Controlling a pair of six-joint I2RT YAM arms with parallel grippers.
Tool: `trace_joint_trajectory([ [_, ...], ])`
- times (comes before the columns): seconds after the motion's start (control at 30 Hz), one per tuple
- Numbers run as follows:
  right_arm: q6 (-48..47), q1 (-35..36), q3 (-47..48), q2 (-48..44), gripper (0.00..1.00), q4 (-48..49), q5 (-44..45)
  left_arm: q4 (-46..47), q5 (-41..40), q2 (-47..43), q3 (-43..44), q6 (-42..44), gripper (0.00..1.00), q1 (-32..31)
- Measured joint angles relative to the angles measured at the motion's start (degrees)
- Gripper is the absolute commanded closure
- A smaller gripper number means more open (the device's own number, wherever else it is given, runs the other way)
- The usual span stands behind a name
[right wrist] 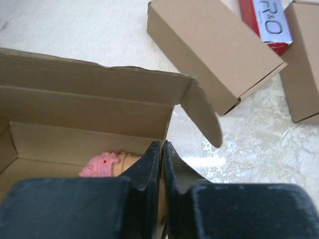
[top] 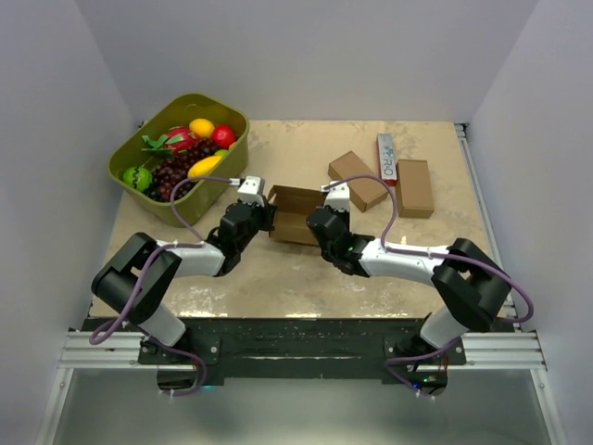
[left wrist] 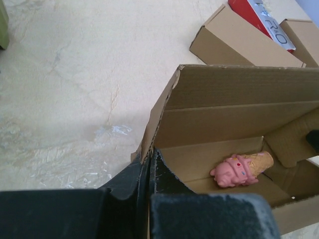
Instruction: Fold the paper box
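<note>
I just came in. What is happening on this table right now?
Two robot arms are working on the open paper box in the middle of the table. The left gripper pinches its left wall and the right gripper pinches its right wall. The lid stands up, not yet folded down, and a pink ice-cream toy lies inside.

Olive bin w/ mixed fruit sat upper left, two brown boxes upper right, white-red carton btwn them, pink ice-cream toy center.
</note>
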Motion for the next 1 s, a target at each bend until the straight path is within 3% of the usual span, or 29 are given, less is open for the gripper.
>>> trace_joint_trajectory([
  [0.1,1.16,0.66,-1.4,-0.02,0.8,0.0,-0.68,1.27,-0.11,0.02,-0.9,-0.39,1.0,-0.92],
  [0.23,2.38,1.64,-2.32,-0.83,0.59,-0.26,-1.14,2.78,-1.14,0.0,-1.88,-0.37,1.0,-2.01],
  [0.27,2.78,1.84,-2.34,-1.09,0.46,-0.5,-1.44,3.13,-1.31,-0.04,-2.14,-0.35,1.0,-2.36],
  [0.37,3.89,2.54,-2.45,-2.78,0.22,-2.14,-2.56,4.24,-2.34,-0.42,-3.17,-0.31,1.0,-3.76],
  [0.5,4.98,3.37,-2.45,-7.19,0.1,-5.73,-4.61,4.9,-4.17,-1.42,-4.57,-0.17,1.0,-5.64],
  [0.73,7.85,4.17,-3.21,-15.89,0.09,-14.45,-9.7,6.54,-8.74,-2.6,-6.78,0.9,1.0,-8.81],
  [1.0,8.68,4.42,-6.84,-30.16,0.15,-24.55,-19.32,8.35,-13.25,-2.86,-8.2,2.73,1.0,-11.39],
])
